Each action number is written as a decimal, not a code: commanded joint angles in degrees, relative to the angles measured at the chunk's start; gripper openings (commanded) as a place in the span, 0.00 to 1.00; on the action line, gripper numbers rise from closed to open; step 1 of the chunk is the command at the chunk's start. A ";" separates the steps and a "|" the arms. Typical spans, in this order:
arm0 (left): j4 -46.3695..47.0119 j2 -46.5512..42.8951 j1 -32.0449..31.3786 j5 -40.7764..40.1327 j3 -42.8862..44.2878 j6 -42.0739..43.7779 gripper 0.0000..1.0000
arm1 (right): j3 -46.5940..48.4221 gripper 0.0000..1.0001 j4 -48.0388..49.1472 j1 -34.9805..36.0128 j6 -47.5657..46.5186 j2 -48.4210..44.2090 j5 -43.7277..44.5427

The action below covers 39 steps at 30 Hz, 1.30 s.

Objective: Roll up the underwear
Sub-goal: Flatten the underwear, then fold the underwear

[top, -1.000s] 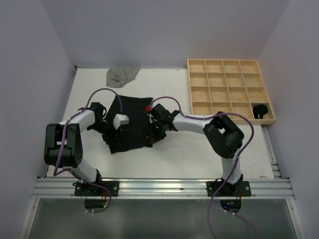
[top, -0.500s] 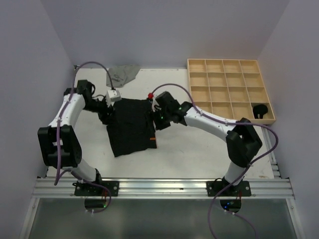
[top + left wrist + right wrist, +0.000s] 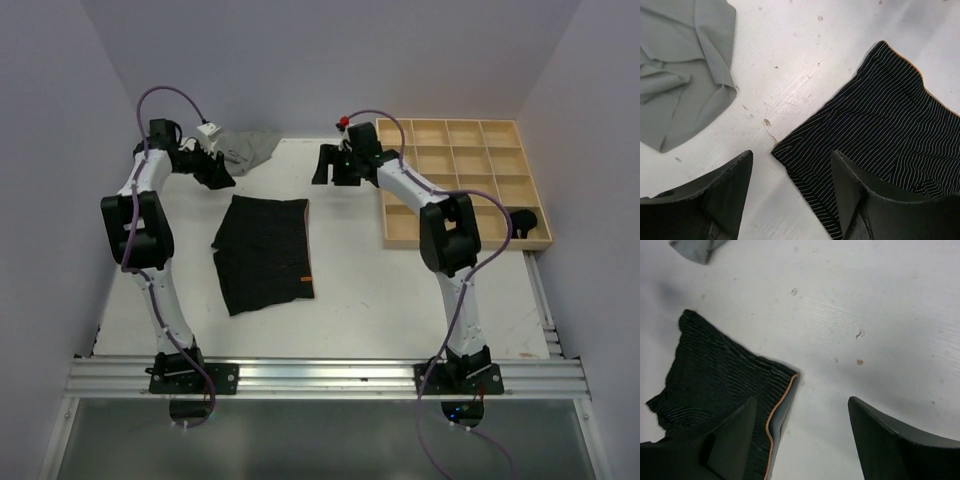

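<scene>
Black striped underwear (image 3: 262, 252) lies spread flat in the middle of the table, its orange-edged waistband (image 3: 782, 405) on its right side. Plain grey underwear (image 3: 250, 148) sits crumpled at the back edge. My left gripper (image 3: 222, 178) hovers open just beyond the black piece's far left corner (image 3: 790, 150), holding nothing. My right gripper (image 3: 320, 172) hovers open off the far right corner (image 3: 785, 372), also holding nothing. In the left wrist view the grey cloth (image 3: 680, 75) fills the upper left.
A wooden grid tray (image 3: 400, 185) stands at the back right, with a black bundle (image 3: 522, 222) in its near right compartment. Walls close in on the left, back and right. The table's front rail (image 3: 320, 378) carries both arm bases.
Both grippers opened and let go of the black underwear, then drew back toward the far edge. The black piece now lies flat and spread out.
</scene>
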 commanded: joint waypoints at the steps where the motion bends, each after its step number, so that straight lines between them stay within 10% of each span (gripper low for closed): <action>1: 6.42 2.93 0.50 2.11 2.27 -5.73 0.67 | 6.14 0.78 0.32 1.55 -1.54 5.68 -3.11; 39: 0.55 15.15 1.29 6.59 3.85 -3.54 0.50 | 1.05 0.54 4.37 2.51 -3.73 16.50 -14.10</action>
